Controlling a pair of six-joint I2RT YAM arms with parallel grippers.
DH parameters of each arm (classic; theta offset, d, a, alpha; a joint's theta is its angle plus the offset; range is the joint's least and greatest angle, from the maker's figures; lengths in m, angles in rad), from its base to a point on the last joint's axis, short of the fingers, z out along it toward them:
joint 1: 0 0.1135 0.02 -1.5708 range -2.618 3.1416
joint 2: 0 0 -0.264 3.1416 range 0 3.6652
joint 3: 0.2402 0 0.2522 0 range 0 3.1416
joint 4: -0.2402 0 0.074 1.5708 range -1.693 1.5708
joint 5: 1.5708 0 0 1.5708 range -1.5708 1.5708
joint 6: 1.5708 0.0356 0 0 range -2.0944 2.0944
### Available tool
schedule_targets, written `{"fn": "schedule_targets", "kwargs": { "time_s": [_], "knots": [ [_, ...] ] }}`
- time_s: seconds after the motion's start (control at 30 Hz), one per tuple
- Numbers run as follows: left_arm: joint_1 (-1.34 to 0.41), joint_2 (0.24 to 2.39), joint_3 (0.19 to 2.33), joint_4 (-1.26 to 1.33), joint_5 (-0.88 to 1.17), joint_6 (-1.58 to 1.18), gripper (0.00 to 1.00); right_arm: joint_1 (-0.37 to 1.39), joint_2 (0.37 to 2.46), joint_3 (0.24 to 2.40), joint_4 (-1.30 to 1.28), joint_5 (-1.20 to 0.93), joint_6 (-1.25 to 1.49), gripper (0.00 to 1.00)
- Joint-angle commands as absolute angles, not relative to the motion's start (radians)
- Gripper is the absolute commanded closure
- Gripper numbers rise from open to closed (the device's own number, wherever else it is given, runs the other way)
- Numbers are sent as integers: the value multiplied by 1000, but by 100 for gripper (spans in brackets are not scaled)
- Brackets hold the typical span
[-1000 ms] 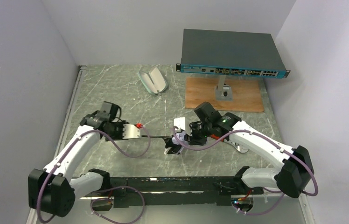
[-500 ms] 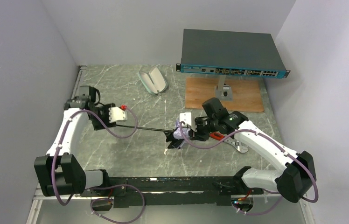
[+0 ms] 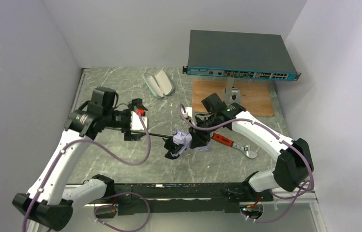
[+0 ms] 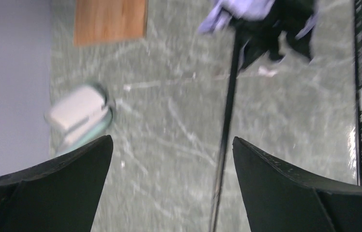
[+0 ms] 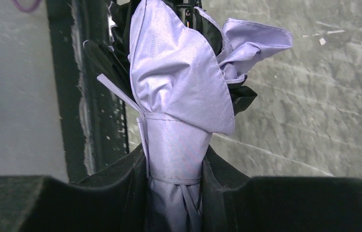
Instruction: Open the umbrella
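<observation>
The umbrella (image 3: 181,140) lies low over the table, its lavender fabric still bunched around the black lining. Its thin black shaft (image 3: 155,135) runs left from that bundle. My right gripper (image 3: 197,140) is shut on the tied lavender fabric (image 5: 176,121), one black finger on each side, seen close in the right wrist view (image 5: 176,159). My left gripper (image 3: 134,121) hovers over the shaft's left end and stands wide open (image 4: 172,140). The shaft (image 4: 225,145) passes between its fingers, nearer the right one, touching neither. The handle is hidden.
A mint-green case (image 3: 158,83) lies open at the back of the table, left of a wooden board (image 3: 256,101) carrying a stand with a network switch (image 3: 239,58). A red-handled tool (image 3: 227,141) rests right of the umbrella. A black rail (image 3: 179,191) lines the near edge.
My left gripper has gone from shut on the shaft's end to wide open and let it go, and it swung out left, then back over the shaft. The right gripper keeps its hold.
</observation>
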State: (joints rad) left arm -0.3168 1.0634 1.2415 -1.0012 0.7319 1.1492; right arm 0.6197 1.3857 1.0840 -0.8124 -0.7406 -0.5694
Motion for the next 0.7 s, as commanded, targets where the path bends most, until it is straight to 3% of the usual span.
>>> {"fn": "schedule_targets", "kwargs": {
  "time_s": [0.0, 0.13, 0.43, 0.57, 0.67],
  "knots": [
    [-490, 976, 1134, -783, 765, 970, 0, 619, 1430, 1210, -771, -911, -481, 100],
    [-656, 993, 1081, -699, 658, 888, 0, 636, 1467, 1263, -769, -928, -472, 100],
    [-803, 1086, 1048, -545, 465, 719, 1, 666, 1486, 1319, -741, -935, -418, 100],
    [-830, 1137, 1033, -554, 349, 727, 19, 665, 1482, 1341, -809, -943, -525, 96],
    [-830, 1131, 1017, -579, 352, 746, 55, 664, 1470, 1349, -860, -949, -597, 90]
  ]
}}
